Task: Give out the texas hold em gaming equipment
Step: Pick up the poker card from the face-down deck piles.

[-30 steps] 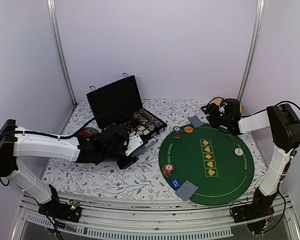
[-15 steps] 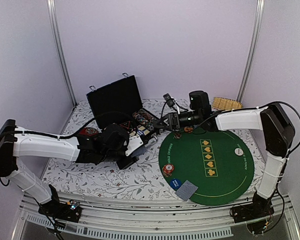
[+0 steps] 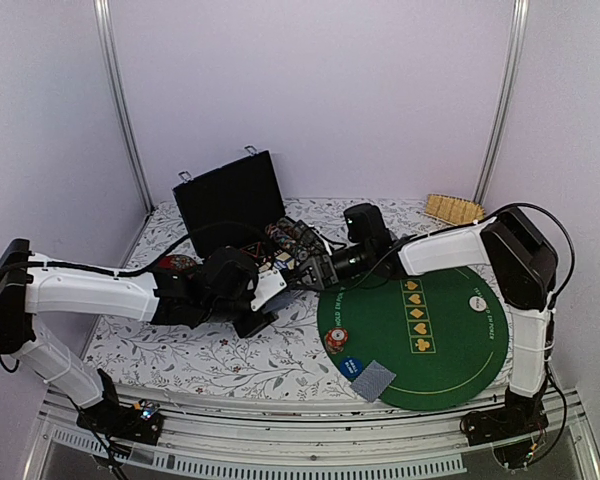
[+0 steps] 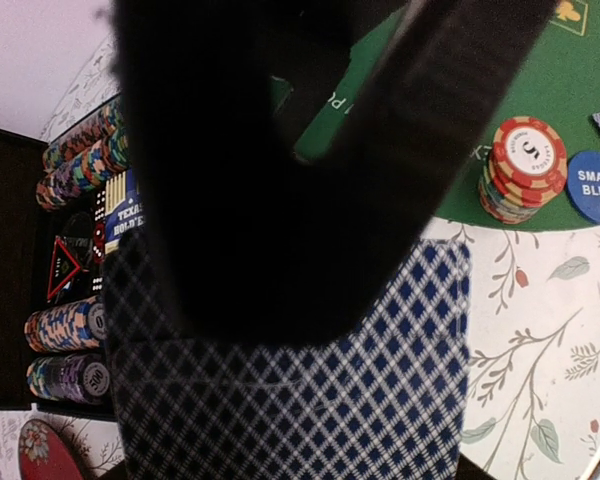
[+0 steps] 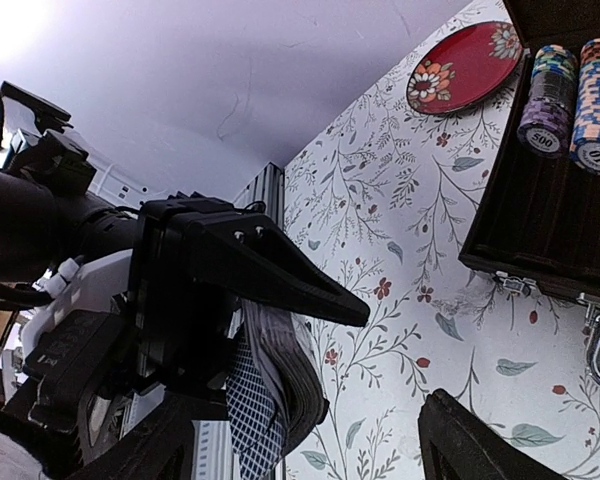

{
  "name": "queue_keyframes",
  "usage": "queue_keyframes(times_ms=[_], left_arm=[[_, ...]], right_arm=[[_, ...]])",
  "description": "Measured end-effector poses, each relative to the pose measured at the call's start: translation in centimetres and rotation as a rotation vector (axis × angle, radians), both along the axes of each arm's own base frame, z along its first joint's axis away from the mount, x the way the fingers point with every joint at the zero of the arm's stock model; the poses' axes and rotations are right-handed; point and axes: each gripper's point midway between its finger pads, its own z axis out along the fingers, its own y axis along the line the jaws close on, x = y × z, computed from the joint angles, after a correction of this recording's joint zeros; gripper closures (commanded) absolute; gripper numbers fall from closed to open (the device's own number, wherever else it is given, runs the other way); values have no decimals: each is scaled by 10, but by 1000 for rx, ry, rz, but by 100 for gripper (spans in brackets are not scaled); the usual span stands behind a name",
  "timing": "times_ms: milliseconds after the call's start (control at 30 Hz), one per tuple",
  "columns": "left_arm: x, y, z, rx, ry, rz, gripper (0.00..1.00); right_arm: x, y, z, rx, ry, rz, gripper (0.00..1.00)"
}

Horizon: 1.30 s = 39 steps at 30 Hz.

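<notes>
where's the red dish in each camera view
top external: red dish left of centre, half hidden behind the left arm, beside the black case.
left wrist: bottom-left corner, a sliver below the chip rows.
right wrist: top right, on the flowered cloth left of the case.
shared landmark: the open black case, next to the dish in every view.

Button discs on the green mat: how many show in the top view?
2. A blue disc lies at the mat's near-left edge; a white disc lies near its right edge. The right arm covers the far-left part, so another may be hidden.
</notes>
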Motion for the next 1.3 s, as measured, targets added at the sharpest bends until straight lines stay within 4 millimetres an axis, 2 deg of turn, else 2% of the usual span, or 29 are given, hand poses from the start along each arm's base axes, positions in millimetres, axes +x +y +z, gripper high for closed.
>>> queue_keyframes(times_ms=[233, 333, 533, 733, 867, 1000, 1100, 1300], left_arm=[[1, -2, 4, -6, -3, 1, 43], [1, -2, 4, -6, -2, 2, 45], [1, 2, 1, 7, 4, 10, 46], [0, 5, -1, 23, 8, 15, 47], [1, 4, -1, 21, 6, 16, 47], [1, 4, -1, 21, 5, 16, 47], [1, 4, 0, 19, 5, 16, 47], [1, 3, 0, 15, 7, 12, 47]], right_arm=[[7, 12, -15, -24, 26, -18, 29], [7, 13, -19, -32, 37, -19, 39], [4, 15, -19, -36, 27, -5, 66], [0, 14, -18, -55, 21, 8, 80], [1, 10, -14, -70, 7, -1, 79], [3, 6, -13, -89, -2, -14, 62], [4, 3, -14, -92, -6, -10, 45], [0, 5, -10, -73, -29, 13, 33]])
